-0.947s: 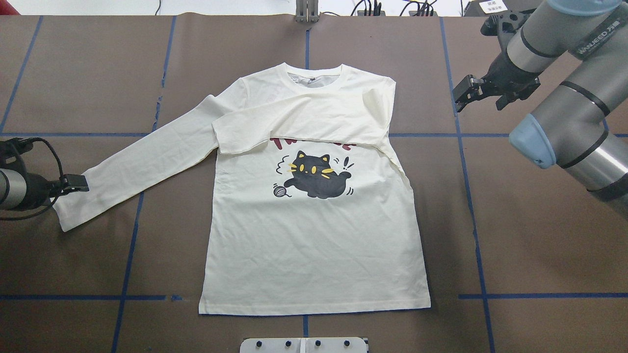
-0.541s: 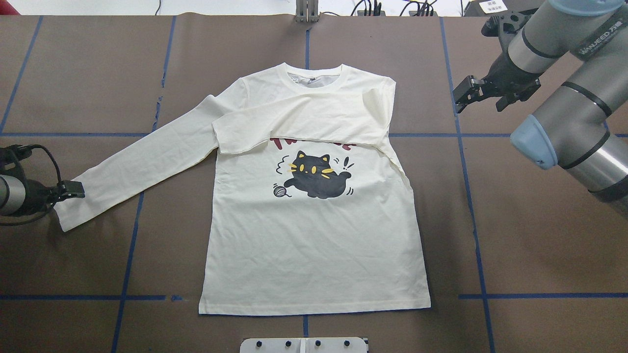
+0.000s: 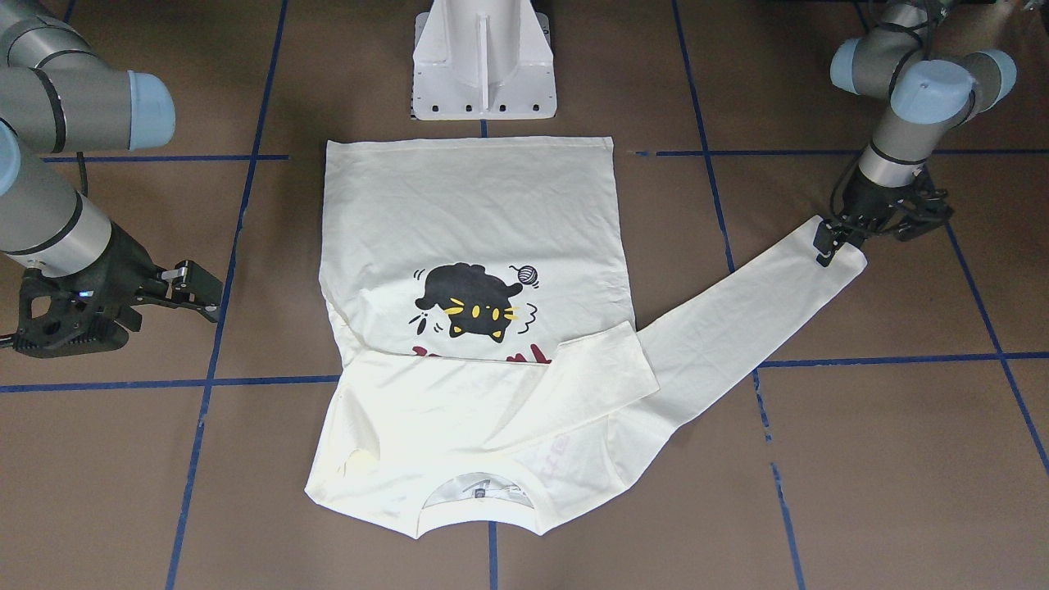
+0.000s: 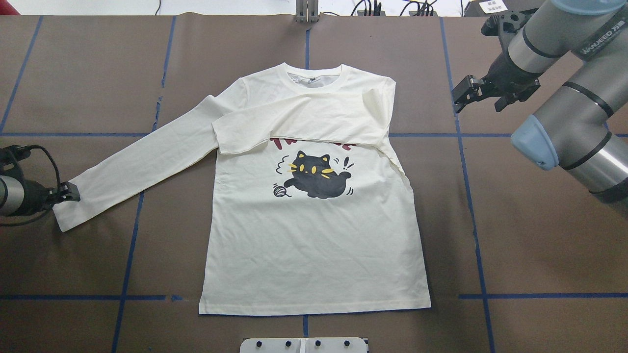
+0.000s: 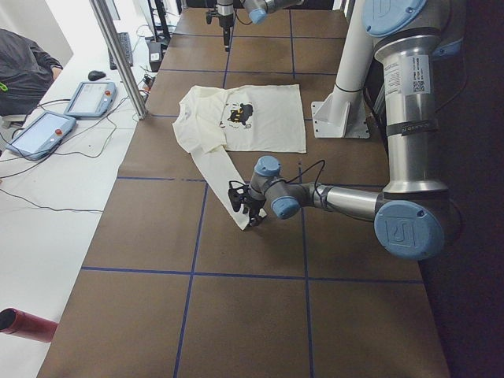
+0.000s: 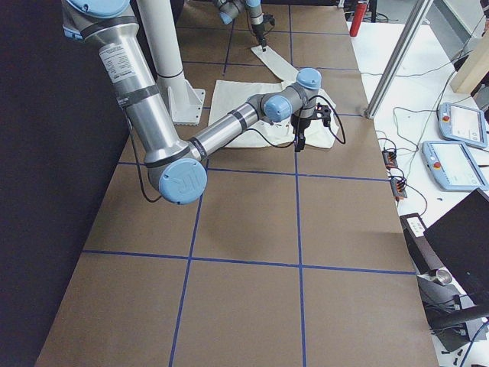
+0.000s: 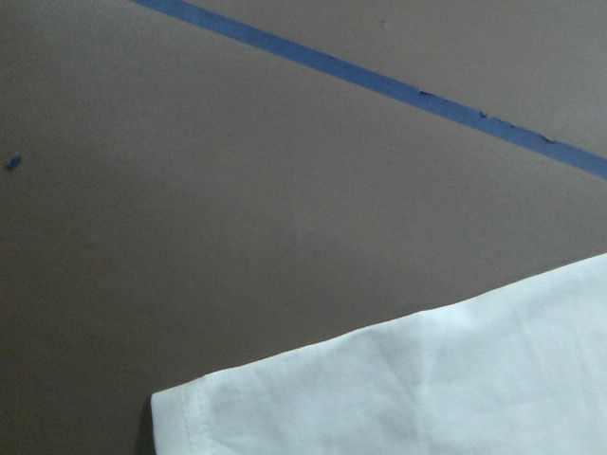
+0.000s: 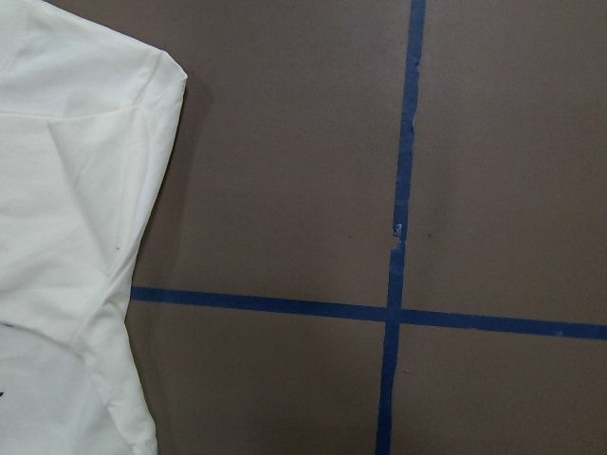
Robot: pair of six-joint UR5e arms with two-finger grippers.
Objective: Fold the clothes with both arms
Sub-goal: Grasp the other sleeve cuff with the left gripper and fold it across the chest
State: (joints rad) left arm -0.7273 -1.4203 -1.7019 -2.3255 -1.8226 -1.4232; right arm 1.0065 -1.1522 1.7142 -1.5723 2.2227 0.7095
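The cream shirt (image 4: 314, 235) lies flat, print up, with the black cat (image 4: 316, 179) showing. One sleeve is folded across the chest (image 4: 299, 127) and covers most of the red lettering. The other sleeve (image 4: 147, 157) stretches out to the lower left, ending in a cuff (image 4: 64, 218) that also shows in the left wrist view (image 7: 398, 398). My left gripper (image 4: 70, 192) (image 3: 826, 242) stands low over that cuff's edge and looks open; the sleeve lies undisturbed. Beyond the shirt's far right shoulder hovers my right gripper (image 4: 480, 95) (image 3: 195, 287), open and empty.
Brown paper with blue tape lines (image 4: 471, 196) covers the table. The white pedestal (image 3: 483, 57) stands at the shirt's hem side. Two control tablets (image 5: 47, 130) and a metal post (image 5: 118, 55) sit on a white bench, with a seated person (image 5: 24, 71) beside it.
My left gripper has slid down the sleeve toward the cuff end and dropped lower. The right gripper has stayed in place. The shirt has not moved.
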